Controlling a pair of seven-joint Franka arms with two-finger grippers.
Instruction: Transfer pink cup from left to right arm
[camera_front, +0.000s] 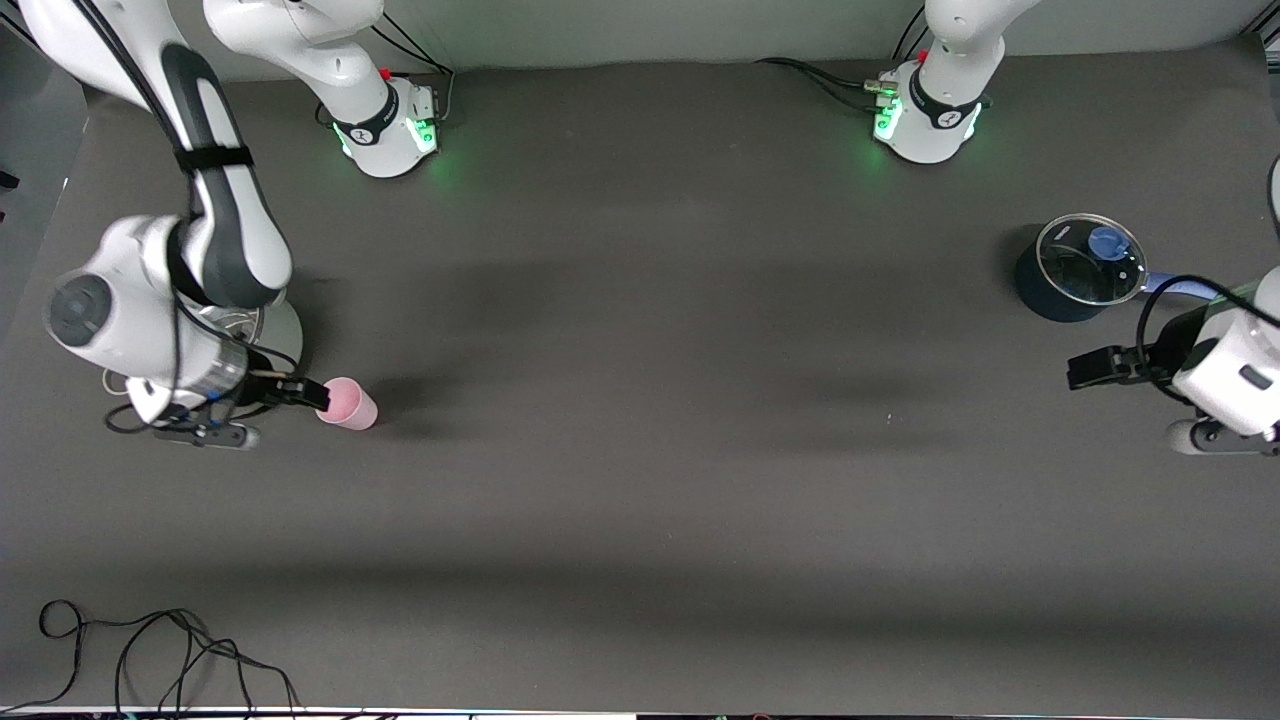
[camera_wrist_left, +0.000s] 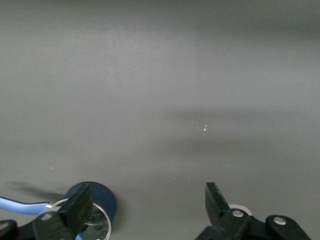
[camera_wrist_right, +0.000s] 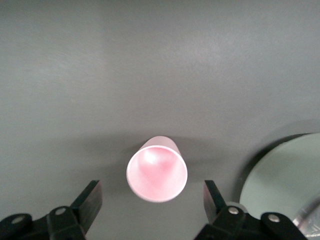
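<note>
The pink cup (camera_front: 347, 404) stands upright on the dark table at the right arm's end, its mouth facing up. My right gripper (camera_front: 308, 393) hangs over it, open. In the right wrist view the cup (camera_wrist_right: 157, 172) sits between the two black fingers (camera_wrist_right: 90, 200), clear of both. My left gripper (camera_front: 1085, 370) waits over the table at the left arm's end, open with nothing in it. The left wrist view shows its spread jaws (camera_wrist_left: 148, 192) over bare table.
A dark blue pot with a glass lid (camera_front: 1085, 265) and a blue handle stands near the left gripper, and its edge (camera_wrist_left: 102, 202) shows in the left wrist view. A pale round thing (camera_wrist_right: 287, 180) lies under the right arm. Loose cables (camera_front: 150, 650) trail along the front edge.
</note>
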